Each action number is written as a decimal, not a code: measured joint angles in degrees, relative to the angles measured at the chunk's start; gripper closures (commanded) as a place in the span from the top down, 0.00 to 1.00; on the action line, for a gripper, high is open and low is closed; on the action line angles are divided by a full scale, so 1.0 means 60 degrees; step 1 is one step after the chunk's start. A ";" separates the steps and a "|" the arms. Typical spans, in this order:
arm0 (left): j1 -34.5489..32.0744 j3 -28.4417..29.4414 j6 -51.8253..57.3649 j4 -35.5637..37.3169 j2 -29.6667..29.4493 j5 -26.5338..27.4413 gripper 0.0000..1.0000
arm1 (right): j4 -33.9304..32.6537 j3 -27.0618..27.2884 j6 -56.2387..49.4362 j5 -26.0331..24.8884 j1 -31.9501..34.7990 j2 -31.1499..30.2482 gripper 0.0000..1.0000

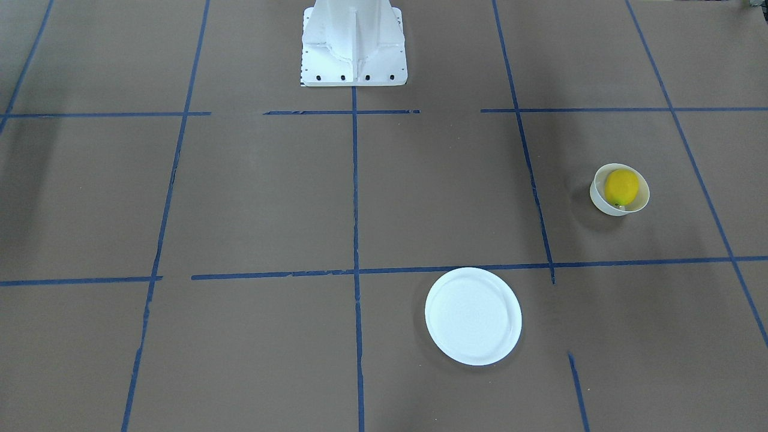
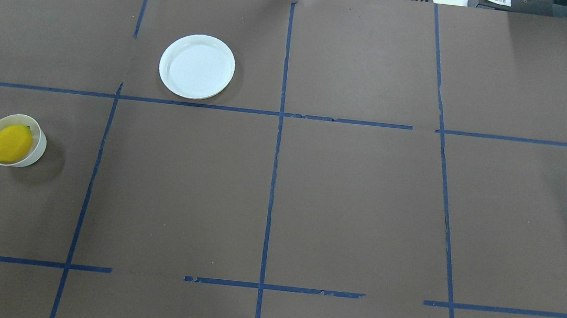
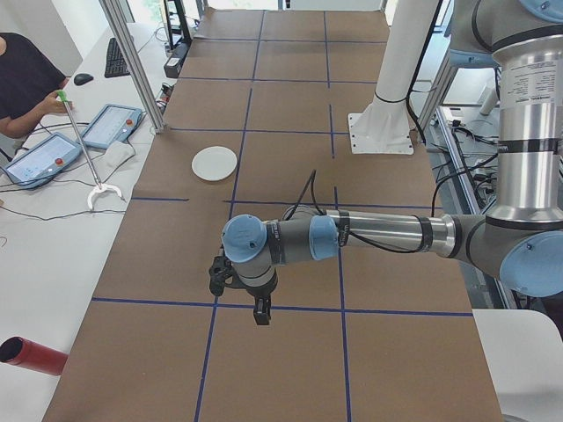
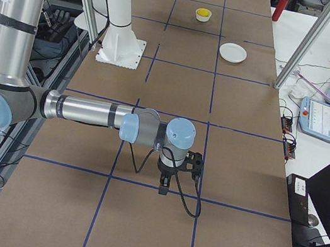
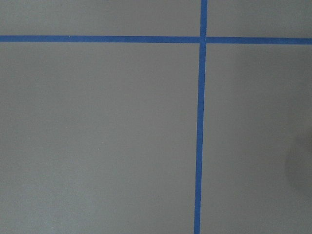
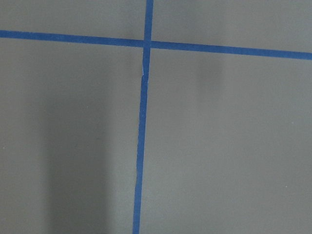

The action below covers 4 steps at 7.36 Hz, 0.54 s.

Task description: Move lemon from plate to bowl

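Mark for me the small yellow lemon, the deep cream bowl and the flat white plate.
small bright yellow oval lemon (image 2: pixel 11 143): overhead exterior view, middle of its peel.
small deep cream bowl (image 2: pixel 41 148): overhead exterior view, outer wall right of the lemon.
flat round white plate (image 2: pixel 197 66): overhead exterior view, its bare centre.

This was a robotics lab: a brown counter (image 2: pixel 353 198) gridded with blue tape (image 2: pixel 273 179), teach pendants (image 4: pixel 320 119) at 3 o'clock, aluminium framing posts (image 4: pixel 305 46).
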 measured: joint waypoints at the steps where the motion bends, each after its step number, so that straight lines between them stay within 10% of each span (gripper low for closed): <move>1: 0.0002 -0.0006 0.0007 0.0035 -0.0029 -0.0085 1.00 | 0.0000 0.0000 0.0000 0.0000 0.0000 0.0000 1.00; 4: 0.0009 -0.0014 0.0042 0.0017 -0.0127 -0.0137 1.00 | 0.0000 -0.0001 0.0000 0.0000 0.0000 0.0000 1.00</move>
